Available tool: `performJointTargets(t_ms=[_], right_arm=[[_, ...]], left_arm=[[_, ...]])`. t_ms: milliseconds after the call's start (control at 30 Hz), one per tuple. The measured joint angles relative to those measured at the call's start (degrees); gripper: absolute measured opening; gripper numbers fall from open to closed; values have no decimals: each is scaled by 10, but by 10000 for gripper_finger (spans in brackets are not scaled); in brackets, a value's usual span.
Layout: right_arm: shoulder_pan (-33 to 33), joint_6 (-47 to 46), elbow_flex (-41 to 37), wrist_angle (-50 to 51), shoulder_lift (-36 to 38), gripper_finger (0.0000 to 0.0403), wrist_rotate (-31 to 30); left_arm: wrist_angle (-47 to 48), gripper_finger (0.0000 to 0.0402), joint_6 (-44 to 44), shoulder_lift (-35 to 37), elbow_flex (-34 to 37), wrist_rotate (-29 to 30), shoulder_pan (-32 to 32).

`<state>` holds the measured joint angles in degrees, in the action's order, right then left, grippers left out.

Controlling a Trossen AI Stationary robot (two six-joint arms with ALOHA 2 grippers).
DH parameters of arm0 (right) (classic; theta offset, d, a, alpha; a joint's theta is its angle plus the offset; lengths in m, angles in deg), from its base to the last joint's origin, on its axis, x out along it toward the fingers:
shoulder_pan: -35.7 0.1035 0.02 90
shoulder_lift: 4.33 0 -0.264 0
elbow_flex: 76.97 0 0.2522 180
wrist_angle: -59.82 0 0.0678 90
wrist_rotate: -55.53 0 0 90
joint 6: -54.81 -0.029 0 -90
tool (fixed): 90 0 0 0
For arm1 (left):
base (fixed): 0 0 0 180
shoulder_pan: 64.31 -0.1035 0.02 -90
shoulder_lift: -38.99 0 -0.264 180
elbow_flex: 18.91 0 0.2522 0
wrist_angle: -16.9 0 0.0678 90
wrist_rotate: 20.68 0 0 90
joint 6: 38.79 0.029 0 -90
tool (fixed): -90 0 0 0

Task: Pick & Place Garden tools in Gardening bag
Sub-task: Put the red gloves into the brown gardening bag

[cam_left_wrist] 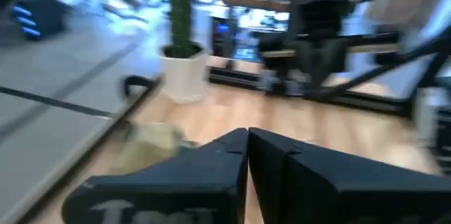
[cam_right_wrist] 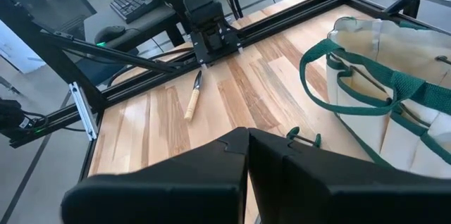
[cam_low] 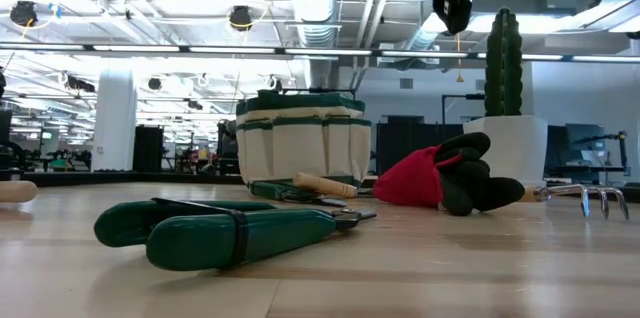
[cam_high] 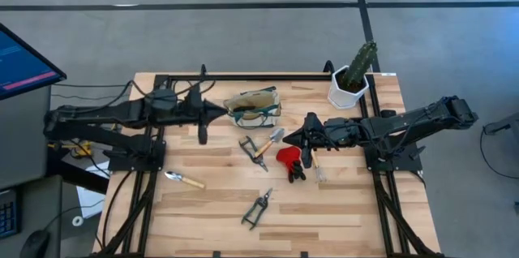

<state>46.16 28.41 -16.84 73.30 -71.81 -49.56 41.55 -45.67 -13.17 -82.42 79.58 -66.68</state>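
The cream gardening bag (cam_high: 253, 105) with green trim stands upright at the table's far middle. Between it and the near edge lie several things: a wooden-handled trowel and shears (cam_high: 261, 146), a red and black gardening glove, a thin rake-like tool (cam_high: 318, 169), a small wooden-handled tool (cam_high: 185, 179) and green-handled shears (cam_high: 257, 208). My left gripper (cam_high: 223, 110) is shut and empty, raised just left of the bag. My right gripper (cam_high: 286, 138) is shut and empty, raised beside the trowel's blade. In the right wrist view the fingers (cam_right_wrist: 248, 139) meet, with the bag (cam_right_wrist: 380, 97) ahead.
A white pot with a green cactus (cam_high: 353, 79) stands at the far right corner. Black frame rails (cam_high: 158, 161) run along both sides of the table. A monitor (cam_high: 20, 59) stands off the table's left. Bare wood lies along the near edge.
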Motion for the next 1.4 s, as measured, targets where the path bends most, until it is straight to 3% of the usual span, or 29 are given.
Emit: performJointTargets(t_ms=[100,433,1400], right_arm=[[0,0,0,-1,0,0,0],[0,0,0,-1,0,0,0],[4,-7,0,-1,0,0,34]], left_arm=[[4,1,-29,2,0,-32,32],[4,1,-41,-11,0,-26,112],[-12,1,-40,-12,0,-24,117]])
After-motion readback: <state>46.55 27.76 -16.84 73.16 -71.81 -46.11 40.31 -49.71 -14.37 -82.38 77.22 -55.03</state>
